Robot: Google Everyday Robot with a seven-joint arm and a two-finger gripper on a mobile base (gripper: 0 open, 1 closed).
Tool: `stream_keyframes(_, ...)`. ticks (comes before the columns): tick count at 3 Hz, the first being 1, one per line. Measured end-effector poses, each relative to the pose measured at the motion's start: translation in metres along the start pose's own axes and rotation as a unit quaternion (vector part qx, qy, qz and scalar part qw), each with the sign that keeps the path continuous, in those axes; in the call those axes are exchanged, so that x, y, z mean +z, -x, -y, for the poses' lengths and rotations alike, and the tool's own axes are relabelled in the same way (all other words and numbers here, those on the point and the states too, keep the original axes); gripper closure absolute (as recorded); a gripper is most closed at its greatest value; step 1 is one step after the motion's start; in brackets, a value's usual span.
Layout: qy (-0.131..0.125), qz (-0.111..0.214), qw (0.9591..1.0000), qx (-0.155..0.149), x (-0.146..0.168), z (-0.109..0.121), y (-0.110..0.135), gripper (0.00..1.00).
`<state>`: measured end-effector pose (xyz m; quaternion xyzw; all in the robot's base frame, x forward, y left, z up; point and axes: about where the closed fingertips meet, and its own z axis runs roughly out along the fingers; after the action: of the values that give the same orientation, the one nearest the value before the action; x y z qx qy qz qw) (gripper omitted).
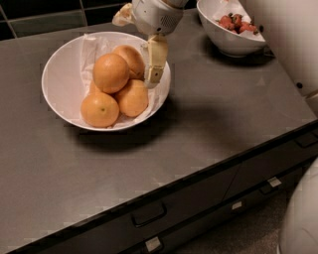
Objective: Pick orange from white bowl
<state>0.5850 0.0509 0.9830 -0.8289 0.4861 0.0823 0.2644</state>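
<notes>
The white bowl [62, 82], wide and paper-lined, stands at the back left of the counter with several oranges piled in it. The biggest orange [111, 73] sits on top of the pile, with no stem dot showing. An orange with a dark stem dot [100, 109] lies at the front. My gripper [135, 49] hangs over the bowl's right side and is open. One beige finger [154, 62] points down beside the right-hand oranges. The other finger [121, 15] is up behind the pile. It holds nothing.
A smaller, deeper white bowl [233, 45] with red fruit stands at the back right. The grey counter [198, 124] drops off at its front edge above drawers with handles [148, 214]. A white robot part [298, 44] is at the right edge.
</notes>
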Motion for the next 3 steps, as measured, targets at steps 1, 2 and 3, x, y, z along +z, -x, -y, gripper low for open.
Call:
stream_keyframes(1, 0.018, 0.004, 0.9998, -0.005, 0.011, -0.002, 0.006, 0.15)
stream_keyframes(2, 0.029, 0.011, 0.9995, -0.007, 0.019, -0.002, 0.007, 0.25)
stream_keyframes(3, 0.037, 0.023, 0.999, -0.01, 0.028, 0.001, 0.006, 0.25)
